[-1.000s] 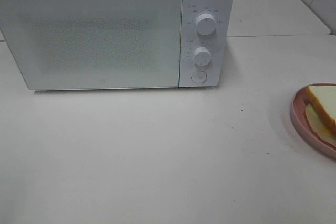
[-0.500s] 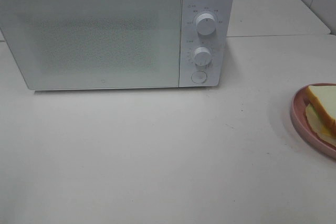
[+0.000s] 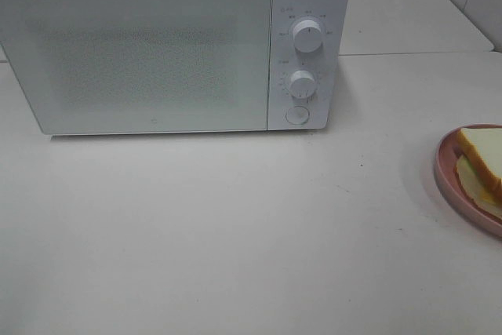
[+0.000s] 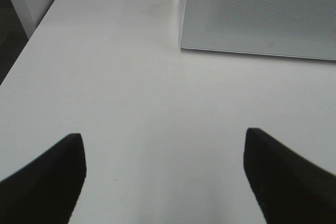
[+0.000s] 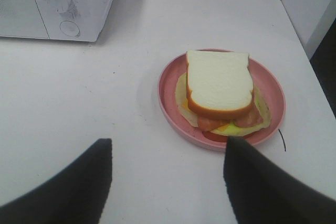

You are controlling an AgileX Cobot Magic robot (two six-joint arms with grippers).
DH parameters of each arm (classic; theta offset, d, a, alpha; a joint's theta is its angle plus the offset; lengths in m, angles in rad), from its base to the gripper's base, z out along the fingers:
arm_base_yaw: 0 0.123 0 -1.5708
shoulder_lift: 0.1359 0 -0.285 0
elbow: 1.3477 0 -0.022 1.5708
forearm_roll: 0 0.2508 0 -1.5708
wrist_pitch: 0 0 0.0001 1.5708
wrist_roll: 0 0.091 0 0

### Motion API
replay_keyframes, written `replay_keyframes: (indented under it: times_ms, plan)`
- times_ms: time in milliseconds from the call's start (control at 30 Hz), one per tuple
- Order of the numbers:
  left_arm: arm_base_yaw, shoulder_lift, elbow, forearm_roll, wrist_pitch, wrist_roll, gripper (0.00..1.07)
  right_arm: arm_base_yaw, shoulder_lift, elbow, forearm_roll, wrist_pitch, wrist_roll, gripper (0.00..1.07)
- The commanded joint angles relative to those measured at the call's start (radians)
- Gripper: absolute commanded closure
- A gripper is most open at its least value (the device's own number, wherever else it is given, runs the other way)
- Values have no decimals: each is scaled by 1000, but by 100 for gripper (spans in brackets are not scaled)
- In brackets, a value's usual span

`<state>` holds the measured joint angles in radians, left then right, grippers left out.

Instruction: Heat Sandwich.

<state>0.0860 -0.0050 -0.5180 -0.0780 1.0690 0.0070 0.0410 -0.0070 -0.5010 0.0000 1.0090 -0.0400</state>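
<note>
The sandwich [image 5: 219, 85] sat on the pink plate [image 5: 170, 80] at the table's right edge, well apart from the closed microwave [image 3: 157, 52]; it lay just ahead of the right gripper [image 5: 167, 182], whose jaws stood spread and empty; the left gripper [image 4: 164, 174], likewise spread wide with nothing between, faced the microwave door, so the right arm was clearly nearer.

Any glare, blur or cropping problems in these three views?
Exterior high: even light, the sandwich and pink plate cropped at the edge. Left wrist: the fingertips are dark, soft silhouettes. Right wrist: sandwich sharp, the microwave washed pale.
</note>
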Motion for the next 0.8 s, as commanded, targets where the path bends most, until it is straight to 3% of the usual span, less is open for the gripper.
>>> replay_keyframes:
  times_ms: [33,800]
  plan:
    - [0,-23,2,5,-1,-7,29,-3,-25,1,0,-12,3,46]
    - [0,-23,2,5,-1,-7,29,-3,-25,1,0,-12,3,46]
